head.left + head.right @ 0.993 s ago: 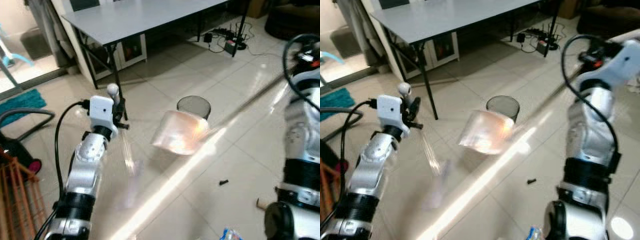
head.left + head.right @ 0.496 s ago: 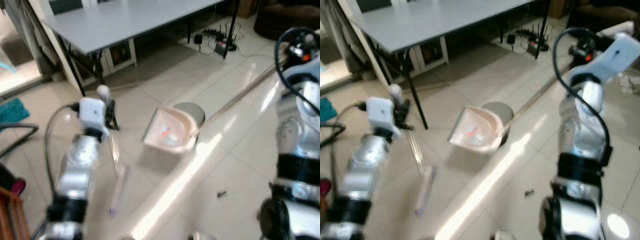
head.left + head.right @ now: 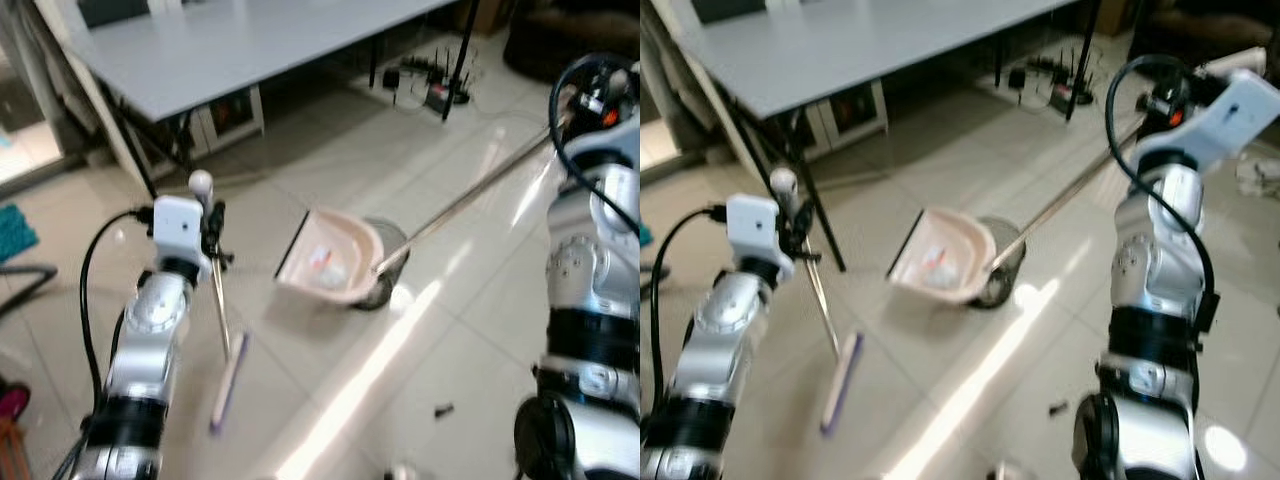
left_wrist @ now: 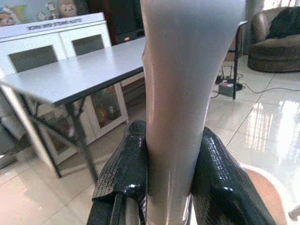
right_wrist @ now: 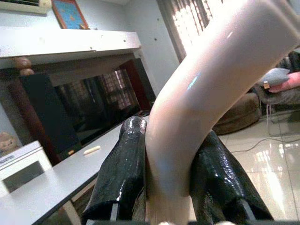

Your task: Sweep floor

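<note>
Left hand (image 4: pixel 168 187): clamped on the broom handle (image 4: pixel 180 93), its two black fingers (image 4: pixel 124 173) pressed against either side of the pale shaft; in the head views it sat just under the handle's rounded knob.

Broom (image 3: pixel 222 330): hung from the left hand with the thin shaft sloping down and slightly toward the robot's right; its flat purple-edged head (image 3: pixel 229 380) lay on the tiled floor (image 3: pixel 330 150), long axis running roughly toward and away from the robot.

Right hand (image 5: pixel 164 187): closed around the cream grip (image 5: pixel 197 93) of the dustpan's handle, held high on the robot's right.

Dustpan (image 3: pixel 328 262): pale pink, with a few scraps inside, tilted with its mouth turned toward the broom; its long metal pole (image 3: pixel 470 195) ran up and to the right to the right hand. It was held in the air, clear of and in front of a dark round bin (image 3: pixel 382 268).

Key relation: the pan lay to the right of and beyond the broom head, apart from it; the left hand was the nearer.

Desk (image 3: pixel 230 40): grey, standing further back, carrying nothing the task needed.

Likely step: tipping the pan's load into the bin, judging by the tilt.
</note>
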Controlling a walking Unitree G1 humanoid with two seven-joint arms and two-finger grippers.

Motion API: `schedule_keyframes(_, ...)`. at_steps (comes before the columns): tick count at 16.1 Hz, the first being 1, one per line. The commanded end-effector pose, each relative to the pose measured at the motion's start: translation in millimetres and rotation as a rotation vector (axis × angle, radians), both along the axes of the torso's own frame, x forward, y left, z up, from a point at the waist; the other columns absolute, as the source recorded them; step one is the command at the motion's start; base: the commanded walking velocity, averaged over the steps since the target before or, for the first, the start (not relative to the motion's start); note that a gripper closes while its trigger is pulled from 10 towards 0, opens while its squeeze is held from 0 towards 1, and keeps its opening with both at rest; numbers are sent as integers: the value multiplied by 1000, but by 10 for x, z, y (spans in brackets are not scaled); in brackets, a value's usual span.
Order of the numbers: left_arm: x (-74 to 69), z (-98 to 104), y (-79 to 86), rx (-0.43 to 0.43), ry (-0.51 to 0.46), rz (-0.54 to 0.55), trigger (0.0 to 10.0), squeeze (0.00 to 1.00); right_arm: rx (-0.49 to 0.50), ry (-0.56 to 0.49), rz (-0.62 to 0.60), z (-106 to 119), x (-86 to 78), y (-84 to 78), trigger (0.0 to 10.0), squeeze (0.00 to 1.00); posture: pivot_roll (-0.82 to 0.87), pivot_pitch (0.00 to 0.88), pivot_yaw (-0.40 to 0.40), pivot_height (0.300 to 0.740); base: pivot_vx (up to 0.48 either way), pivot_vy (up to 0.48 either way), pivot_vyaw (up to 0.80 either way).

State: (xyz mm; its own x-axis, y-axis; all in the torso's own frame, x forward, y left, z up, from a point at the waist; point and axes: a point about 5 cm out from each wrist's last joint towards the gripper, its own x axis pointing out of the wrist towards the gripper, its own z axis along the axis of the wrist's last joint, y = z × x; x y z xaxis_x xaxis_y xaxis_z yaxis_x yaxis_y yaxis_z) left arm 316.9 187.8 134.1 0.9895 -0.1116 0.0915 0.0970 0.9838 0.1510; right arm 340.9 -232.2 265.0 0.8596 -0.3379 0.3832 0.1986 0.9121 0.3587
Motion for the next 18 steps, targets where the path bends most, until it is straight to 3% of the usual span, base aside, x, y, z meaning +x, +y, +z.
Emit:
schedule_keyframes(1,40,119,-76,3,-49,-27,10000,0,10,-59,-19,122,-38,-50,10000,0,23,38,46,740,480,0,-488)
schedule_keyframes(5,24,92,-90,4,-39,-36,10000,0,11,-53,-33,99,-77,-83,10000,0,8,48,59,740,480,0,-800)
schedule_keyframes(18,26,49,-71,9,-30,-41,10000,0,-26,-47,-14,84,-98,-42,10000,0,-2,25,62,740,480,0,0)
